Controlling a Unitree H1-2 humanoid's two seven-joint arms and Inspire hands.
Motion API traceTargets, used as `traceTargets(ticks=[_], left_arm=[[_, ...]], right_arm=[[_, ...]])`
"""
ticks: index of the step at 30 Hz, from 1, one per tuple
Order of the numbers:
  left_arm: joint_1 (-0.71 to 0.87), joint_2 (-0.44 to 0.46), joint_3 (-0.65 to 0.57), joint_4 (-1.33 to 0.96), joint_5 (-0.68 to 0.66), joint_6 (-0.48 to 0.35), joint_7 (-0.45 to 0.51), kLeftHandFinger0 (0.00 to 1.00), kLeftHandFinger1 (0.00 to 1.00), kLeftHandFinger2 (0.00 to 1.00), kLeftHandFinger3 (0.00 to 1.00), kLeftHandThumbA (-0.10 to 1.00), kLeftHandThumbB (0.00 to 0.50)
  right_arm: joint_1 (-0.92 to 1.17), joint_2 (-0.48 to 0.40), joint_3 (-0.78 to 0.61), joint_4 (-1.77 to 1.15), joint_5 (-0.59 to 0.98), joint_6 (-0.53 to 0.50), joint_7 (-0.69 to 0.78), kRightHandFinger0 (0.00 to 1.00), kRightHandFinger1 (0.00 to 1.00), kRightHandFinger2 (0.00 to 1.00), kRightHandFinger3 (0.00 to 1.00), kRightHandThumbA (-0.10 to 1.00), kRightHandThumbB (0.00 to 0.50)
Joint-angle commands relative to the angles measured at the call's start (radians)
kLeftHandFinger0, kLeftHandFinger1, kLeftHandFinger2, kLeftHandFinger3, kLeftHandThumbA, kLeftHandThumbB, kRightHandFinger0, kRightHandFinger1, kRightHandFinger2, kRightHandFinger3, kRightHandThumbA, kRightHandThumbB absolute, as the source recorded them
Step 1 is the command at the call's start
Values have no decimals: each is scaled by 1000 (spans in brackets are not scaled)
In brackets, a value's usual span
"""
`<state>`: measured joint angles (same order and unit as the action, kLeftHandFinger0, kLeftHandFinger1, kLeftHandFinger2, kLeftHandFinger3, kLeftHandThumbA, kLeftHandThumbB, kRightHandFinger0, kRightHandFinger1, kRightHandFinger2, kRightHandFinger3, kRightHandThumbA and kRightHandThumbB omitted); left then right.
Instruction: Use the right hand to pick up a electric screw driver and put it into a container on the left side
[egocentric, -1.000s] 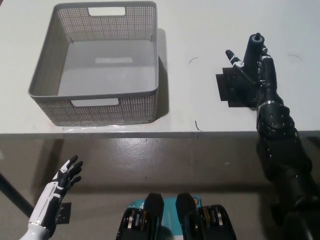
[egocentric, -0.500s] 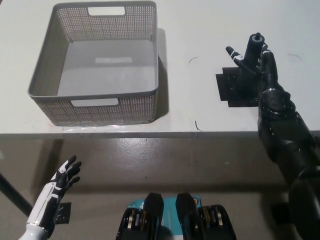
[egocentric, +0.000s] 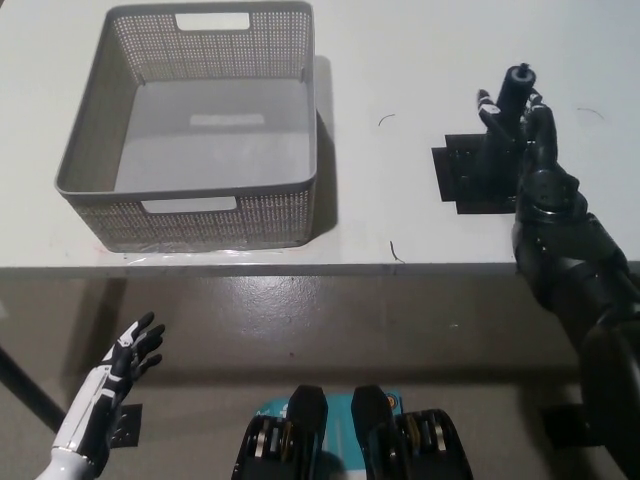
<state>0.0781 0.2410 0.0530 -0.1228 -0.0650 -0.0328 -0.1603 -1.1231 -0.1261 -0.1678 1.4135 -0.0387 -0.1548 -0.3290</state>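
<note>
1. One electric screwdriver (egocentric: 514, 92) stands upright on a black mat (egocentric: 474, 178) at the table's (egocentric: 400, 60) right side.
2. One black right hand (egocentric: 528, 130) is around the screwdriver; whether its fingers grip it cannot be told.
3. One grey perforated basket (egocentric: 300, 195) sits well apart, at the table's left.
4. One white left hand (egocentric: 128, 357) rests below the table edge, fingers spread.

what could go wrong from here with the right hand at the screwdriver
1. The electric screwdriver stands upright on a black mat; the right hand is closing in from beside it, so a nudge could tip it before a firm hold.
2. The grey basket sits far across the table, so a loose grasp may drop the tool on the way.
The left hand rests open below the table edge.
</note>
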Motion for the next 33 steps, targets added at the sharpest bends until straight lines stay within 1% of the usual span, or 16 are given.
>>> traceTargets(ticks=[1, 2, 3, 4, 5, 6, 7, 13, 15, 16, 21, 24, 28, 31, 32, 33], left_arm=[[1, 17, -5, -13, 6, -41, -15, 1000, 1000, 1000, 1000, 1000, 330], [2, 17, -5, -12, 5, -43, -16, 1000, 1000, 1000, 1000, 1000, 326], [-1, 19, -5, -11, 5, -45, -17, 1000, 1000, 1000, 1000, 1000, 316], [-5, 21, -4, -10, 5, -46, -18, 1000, 1000, 1000, 1000, 1000, 312], [-8, 22, -4, -12, 5, -44, -19, 1000, 1000, 1000, 1000, 1000, 312], [-12, 24, -2, -13, 2, -36, -21, 1000, 1000, 1000, 1000, 1000, 322], [-14, 25, -2, -13, 3, -35, -21, 1000, 1000, 1000, 1000, 1000, 331], [-5, 27, 9, -9, 2, -45, -20, 1000, 1000, 1000, 1000, 1000, 329], [-3, 27, 11, -11, 1, -43, -20, 1000, 1000, 1000, 1000, 1000, 326], [-1, 26, 12, -20, 1, -29, -19, 1000, 1000, 1000, 1000, 1000, 342], [1, 25, 16, -10, 1, -44, -21, 1000, 1000, 1000, 1000, 1000, 327], [4, 25, 17, -8, 5, -46, -21, 1000, 1000, 1000, 1000, 1000, 331], [9, 29, 18, -9, 3, -43, -25, 1000, 1000, 1000, 1000, 1000, 322], [15, 29, 18, -5, 7, -45, -23, 1000, 1000, 1000, 1000, 1000, 335], [18, 29, 18, -4, 7, -45, -23, 1000, 1000, 1000, 1000, 1000, 340], [20, 27, 17, -4, 8, -44, -22, 1000, 1000, 1000, 1000, 1000, 342]], right_arm=[[-82, 0, -4, 14, 22, -20, -131, 0, 90, 203, 63, 74, 299], [-83, 0, -4, 16, 25, -23, -126, 0, 97, 269, 58, -65, 259], [-86, 1, -4, 17, 27, -25, -118, 0, 49, 324, 116, -99, 221], [-91, 2, -2, 19, 28, -30, -106, 0, 40, 402, 219, -100, 200], [-94, 3, 0, 19, 28, -35, -102, 0, 44, 438, 268, -100, 195], [-100, 7, -6, 19, 38, -48, -90, 0, 55, 495, 342, -100, 211], [-105, 11, -3, 18, 39, -55, -81, 0, 67, 528, 399, -100, 203], [-124, 40, 23, 12, 22, -68, -91, 0, 78, 534, 487, -100, 165], [-131, 44, 20, 10, 29, -76, -84, 0, 112, 591, 576, -100, 147], [-139, 45, 29, 8, 20, -76, -96, 0, 118, 603, 659, -100, 147], [-183, 48, 35, -13, 28, -123, -87, 0, 137, 612, 606, -100, 155], [-218, 49, 73, -24, -11, -113, -111, 0, 131, 598, 609, -100, 165], [-277, 63, 79, -56, -2, -132, -101, 0, 141, 606, 643, -100, 139], [-313, 80, 101, -84, -17, -129, -116, 0, 188, 656, 689, -100, 152], [-322, 86, 120, -95, -36, -125, -135, 81, 236, 656, 674, -100, 176], [-328, 90, 144, -103, -59, -117, -157, 119, 230, 636, 665, -100, 174]])
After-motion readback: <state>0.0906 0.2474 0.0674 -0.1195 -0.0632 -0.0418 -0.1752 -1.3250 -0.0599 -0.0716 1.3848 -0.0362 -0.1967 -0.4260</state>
